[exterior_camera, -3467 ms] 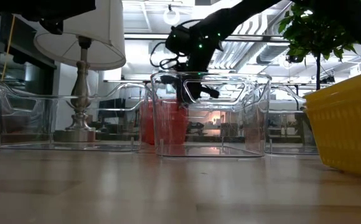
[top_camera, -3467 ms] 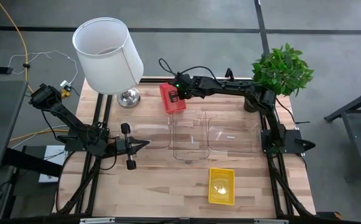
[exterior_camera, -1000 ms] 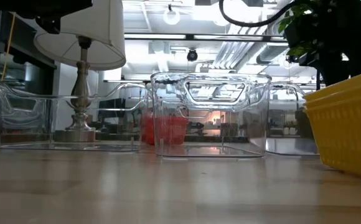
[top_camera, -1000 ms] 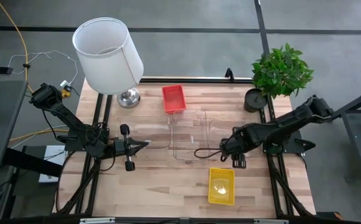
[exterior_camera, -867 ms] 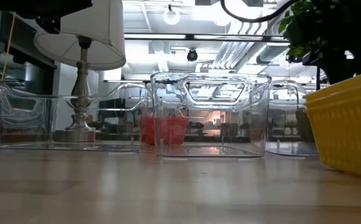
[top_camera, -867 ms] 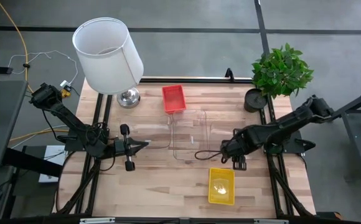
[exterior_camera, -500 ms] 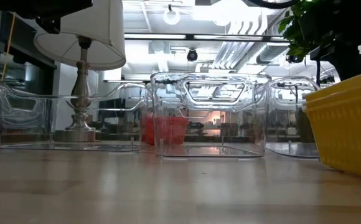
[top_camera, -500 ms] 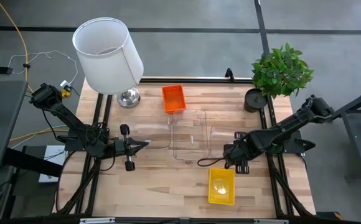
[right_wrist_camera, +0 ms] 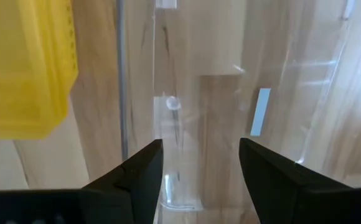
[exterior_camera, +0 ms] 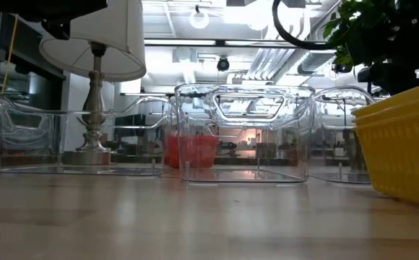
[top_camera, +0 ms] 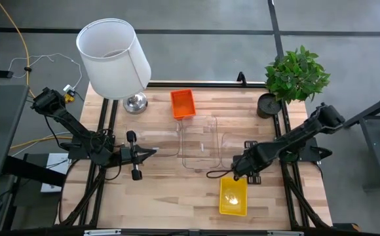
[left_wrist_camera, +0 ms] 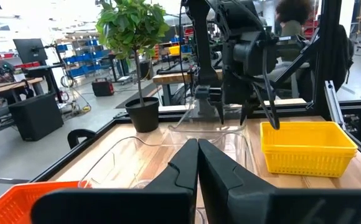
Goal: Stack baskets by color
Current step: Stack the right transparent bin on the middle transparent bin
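Observation:
A red-orange basket (top_camera: 182,103) rests on its base at the table's far middle, also in the low view (exterior_camera: 191,150). A yellow basket (top_camera: 233,195) stands near the front edge, right of centre (left_wrist_camera: 308,146). Clear bins (top_camera: 200,141) stand in a row across the middle. My right gripper (top_camera: 241,174) hangs open, pointing down, over the near wall of a clear bin (right_wrist_camera: 168,124), just beyond the yellow basket (right_wrist_camera: 22,62); nothing is between its fingers (right_wrist_camera: 200,168). My left gripper (top_camera: 147,152) waits shut and level at the table's left (left_wrist_camera: 197,163).
A white-shaded lamp (top_camera: 114,59) stands at the far left corner and a potted plant (top_camera: 296,75) at the far right. A dark cable (top_camera: 217,172) loops from the right arm over the table. Bare wood lies along the near left.
My right gripper has moved toward the table's near edge and a little down, from over the clear bins toward the yellow basket, opening partway. The right clear bin has moved a little toward the near edge; the baskets and other bins have kept their places.

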Tool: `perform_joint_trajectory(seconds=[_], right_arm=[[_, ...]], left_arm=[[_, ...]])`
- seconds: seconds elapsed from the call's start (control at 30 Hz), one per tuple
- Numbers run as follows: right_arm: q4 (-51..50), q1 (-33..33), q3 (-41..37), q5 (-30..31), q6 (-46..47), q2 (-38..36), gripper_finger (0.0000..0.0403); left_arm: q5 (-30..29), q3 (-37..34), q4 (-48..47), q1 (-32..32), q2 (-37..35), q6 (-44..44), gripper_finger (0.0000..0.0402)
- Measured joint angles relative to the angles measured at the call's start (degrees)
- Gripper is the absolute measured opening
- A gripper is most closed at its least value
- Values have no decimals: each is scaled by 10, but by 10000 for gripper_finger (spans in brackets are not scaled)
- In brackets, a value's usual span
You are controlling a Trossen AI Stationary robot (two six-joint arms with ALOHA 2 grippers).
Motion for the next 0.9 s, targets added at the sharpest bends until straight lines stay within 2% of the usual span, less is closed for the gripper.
perform_joint_trajectory(seconds=[0.27, 0.47, 0.63, 0.73, 0.9], right_arm=[[-31, 0, 12, -11, -2, -1, 199], [-109, 3, 81, -5, 27, -1, 199], [-80, 29, 134, -6, 81, -2, 199], [-55, 50, 134, -8, 120, -2, 199], [-77, 84, 109, -30, 144, 0, 199]], left_arm=[[-2, 0, 0, 0, 0, 5, 0], [-2, 0, 0, 0, 0, 5, 0], [-2, 0, 0, 0, 0, 5, 0], [-2, 0, 0, 0, 0, 4, 0], [-2, 0, 0, 0, 0, 0, 0]])
